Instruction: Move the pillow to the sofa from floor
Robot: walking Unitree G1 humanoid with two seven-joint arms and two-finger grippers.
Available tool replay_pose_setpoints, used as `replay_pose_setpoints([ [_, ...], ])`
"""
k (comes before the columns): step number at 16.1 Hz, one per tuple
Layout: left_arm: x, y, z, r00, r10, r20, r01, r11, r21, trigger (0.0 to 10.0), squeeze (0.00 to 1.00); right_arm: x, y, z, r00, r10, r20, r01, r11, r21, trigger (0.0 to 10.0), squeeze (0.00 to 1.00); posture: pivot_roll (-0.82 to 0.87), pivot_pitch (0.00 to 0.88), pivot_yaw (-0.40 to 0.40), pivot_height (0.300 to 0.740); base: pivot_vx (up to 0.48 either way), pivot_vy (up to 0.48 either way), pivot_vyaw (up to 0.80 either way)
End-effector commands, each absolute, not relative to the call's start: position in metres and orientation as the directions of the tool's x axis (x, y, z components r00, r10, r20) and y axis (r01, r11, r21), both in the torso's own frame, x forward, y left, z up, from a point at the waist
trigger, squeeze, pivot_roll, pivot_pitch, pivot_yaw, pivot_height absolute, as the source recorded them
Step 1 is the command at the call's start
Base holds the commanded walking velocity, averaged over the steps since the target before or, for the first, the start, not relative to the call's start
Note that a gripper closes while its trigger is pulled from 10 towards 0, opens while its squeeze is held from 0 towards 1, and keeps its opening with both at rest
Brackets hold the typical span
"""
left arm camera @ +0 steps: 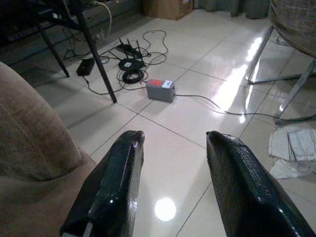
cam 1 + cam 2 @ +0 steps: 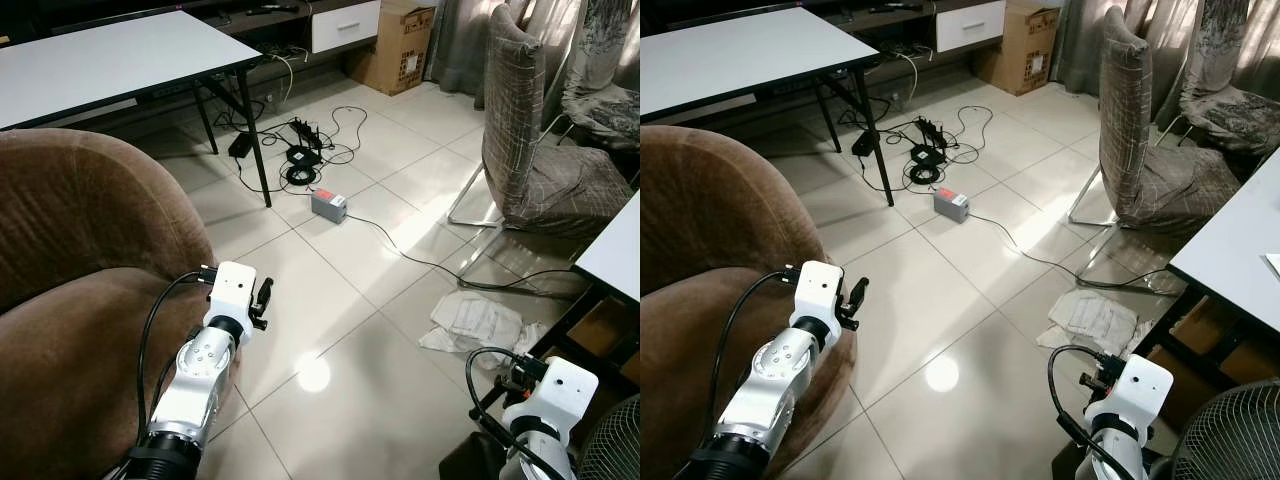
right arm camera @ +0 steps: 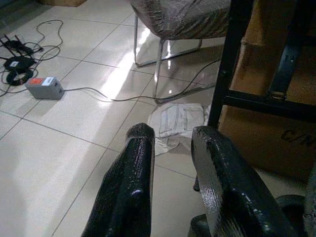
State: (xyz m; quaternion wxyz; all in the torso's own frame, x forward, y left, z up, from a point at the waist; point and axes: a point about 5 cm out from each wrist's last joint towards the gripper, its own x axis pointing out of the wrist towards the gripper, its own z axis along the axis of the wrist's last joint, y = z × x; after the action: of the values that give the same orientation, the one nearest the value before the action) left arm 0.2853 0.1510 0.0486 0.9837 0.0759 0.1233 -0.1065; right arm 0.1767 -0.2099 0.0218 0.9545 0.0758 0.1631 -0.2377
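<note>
Black fingers spread and empty on our left gripper (image 1: 173, 163), which hovers at the front edge of the brown sofa (image 2: 70, 260) over glossy tile floor (image 2: 340, 300). Our right gripper (image 3: 170, 148), fingers parted with nothing between them, hangs low beside a black desk leg (image 3: 229, 64). A crumpled whitish cloth (image 2: 480, 322) lies on the floor near the plaid chair (image 2: 540, 150), well apart from the sofa.

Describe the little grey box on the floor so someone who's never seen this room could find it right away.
Start at the white table and go to its front black leg. On the tiles just past it lies the grey box, with a cable trailing off. Unlike the black cable tangle beside it, it has a red label on top.
</note>
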Motion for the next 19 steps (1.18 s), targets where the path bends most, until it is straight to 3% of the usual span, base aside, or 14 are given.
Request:
replay_pose_setpoints([
  [1, 0.281, 0.154, 0.040, 0.932, -0.191, -0.308, 0.237, 0.964, 0.121, 10.0, 0.00, 0.179, -0.204, 0.020, 0.838, -0.404, -0.366, 0.464, 0.882, 0.088, 10.0, 0.00, -0.02, 0.000, 0.039, 0.740, 0.000, 0.000, 0.00],
  [6, 0.280, 0.150, 0.046, 0.935, -0.246, -0.256, 0.287, 0.948, 0.135, 10.0, 0.00, 0.183, -0.201, 0.025, 0.877, -0.372, -0.304, 0.399, 0.917, 0.029, 10.0, 0.00, -0.02, 0.000, 0.033, 0.740, 0.000, 0.000, 0.00],
  [19, 0.277, 0.148, 0.045, 0.926, -0.286, -0.247, 0.324, 0.937, 0.132, 10.0, 0.00, 0.183, -0.191, 0.025, 0.914, -0.292, -0.281, 0.300, 0.954, -0.013, 10.0, 0.00, -0.01, 0.000, 0.035, 0.740, 0.000, 0.000, 0.80],
])
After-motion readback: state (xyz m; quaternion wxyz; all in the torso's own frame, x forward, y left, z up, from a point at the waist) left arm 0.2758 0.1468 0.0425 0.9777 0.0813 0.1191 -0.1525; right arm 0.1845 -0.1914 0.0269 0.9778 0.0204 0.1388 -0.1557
